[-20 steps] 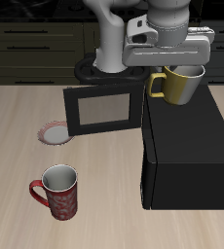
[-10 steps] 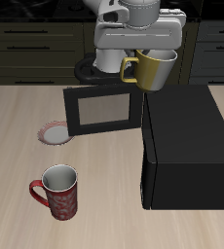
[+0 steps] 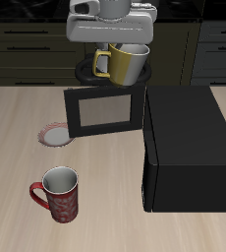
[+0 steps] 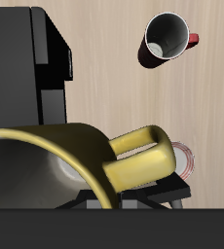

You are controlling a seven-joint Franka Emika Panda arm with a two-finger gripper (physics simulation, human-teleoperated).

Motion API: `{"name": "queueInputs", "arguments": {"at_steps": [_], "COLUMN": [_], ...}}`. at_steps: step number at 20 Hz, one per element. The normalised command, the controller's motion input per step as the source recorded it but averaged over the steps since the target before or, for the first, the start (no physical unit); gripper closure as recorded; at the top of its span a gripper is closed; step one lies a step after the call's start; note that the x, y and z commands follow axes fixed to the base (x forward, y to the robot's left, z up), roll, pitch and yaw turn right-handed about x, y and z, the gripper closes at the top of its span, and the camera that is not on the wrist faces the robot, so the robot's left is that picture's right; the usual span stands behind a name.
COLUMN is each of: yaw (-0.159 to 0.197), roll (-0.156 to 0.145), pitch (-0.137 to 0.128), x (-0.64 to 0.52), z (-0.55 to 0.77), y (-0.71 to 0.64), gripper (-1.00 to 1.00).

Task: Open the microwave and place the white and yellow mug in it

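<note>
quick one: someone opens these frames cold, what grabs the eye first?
Probably the white and yellow mug, held in the air by the hand above the microwave's swung-open door. Next, the microwave itself, a big black box and by far the largest thing on the table. Then the red patterned mug standing alone nearer the table's front edge, with a small round plate farther back.

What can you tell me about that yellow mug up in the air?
The white and yellow mug is mustard yellow outside on the handle side and whitish on the other, with a pale, greyish inside and a yellow loop handle. It looks glazed, like ceramic. It hangs upright in the air, held at its rim by the gripper, above the open door of the microwave. Its handle points away from the microwave's body. Nothing but the fingers touches it.
</note>
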Motion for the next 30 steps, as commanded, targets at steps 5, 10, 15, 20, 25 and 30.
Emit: {"name": "queueInputs", "arguments": {"at_steps": [5, 10, 15, 20, 25, 30], "yaw": [0.047, 0.016, 0.000, -0.016, -0.004, -0.037], "roll": [-0.040, -0.022, -0.024, 0.002, 0.043, 0.028], "pitch": [-0.001, 0.010, 0.003, 0.034, 0.021, 0.001], "x": [-0.03, -0.02, 0.00, 0.07, 0.04, -0.01], "z": [0.01, 0.00, -0.02, -0.09, -0.10, -0.04], "y": [-0.49, -0.42, -0.27, -0.20, -0.02, -0.11], "gripper": [1.00, 1.00, 1.00, 1.00, 1.00, 1.00]}}
